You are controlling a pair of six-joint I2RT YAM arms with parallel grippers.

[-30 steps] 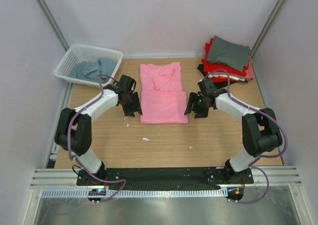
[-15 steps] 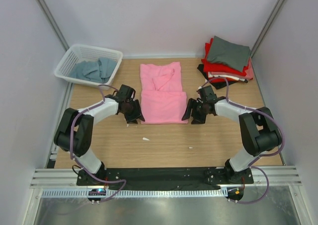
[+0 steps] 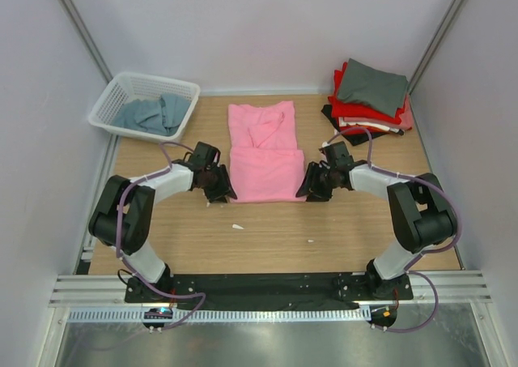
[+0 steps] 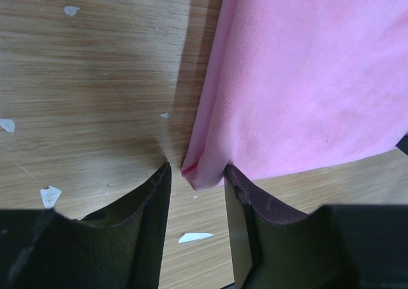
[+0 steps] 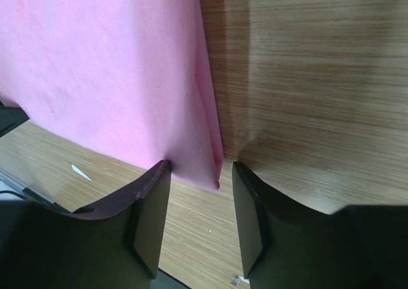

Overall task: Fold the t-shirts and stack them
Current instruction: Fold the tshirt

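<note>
Pink t-shirt (image 3: 263, 152): lies flat at the middle of the table (image 3: 267, 237), folded into a narrow upright rectangle. The near half is a smooth doubled panel. The far half shows overlapped creases.
Near-left corner of the shirt: sits between the fingers of the left gripper (image 4: 196, 171). One finger touches the cloth edge and the other stands just apart from it.
Left gripper state: jaws at a medium gap, straddling the corner and not clamped on it. Fingertips are down at the wood.
Near-right corner of the shirt: sits between the fingers of the right gripper (image 5: 201, 164). One finger is against the hem, and bare wood shows between the cloth and the other.
Right gripper state: jaws at a medium gap, with nothing pinched.
Finished stack: at the far right corner, with a grey t-shirt (image 3: 372, 85) on top, red t-shirts (image 3: 356, 109) below and a black t-shirt (image 3: 333, 117) at the bottom edge.
Grey-blue t-shirt (image 3: 150, 114): lies crumpled inside the basket (image 3: 121, 91).
Basket: white lattice, at the far left corner, well apart from the pink shirt.
White scraps (image 3: 237, 226): small flecks on the wood near the arms.
</note>
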